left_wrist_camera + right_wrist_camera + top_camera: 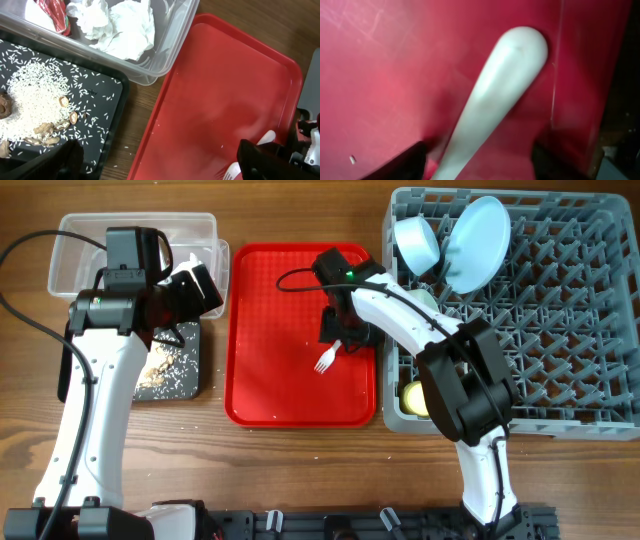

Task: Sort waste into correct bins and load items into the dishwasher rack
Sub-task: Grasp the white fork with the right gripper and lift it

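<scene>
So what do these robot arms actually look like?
Both the left arm and right arm have smooth white shells with chunky black joints. Thin black cables trail alongside, and a small green light glows near the right wrist.

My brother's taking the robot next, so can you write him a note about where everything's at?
Left gripper open and empty.
Right gripper open, astride the handle of the fork on the red tray.
Done: wrapper and tissue in the clear tub, rice on the black tray; blue bowl, plate and yellow cup in the rack.
Left: grip the fork, rack it. Spoon and mint bowl not clearly seen.
</scene>
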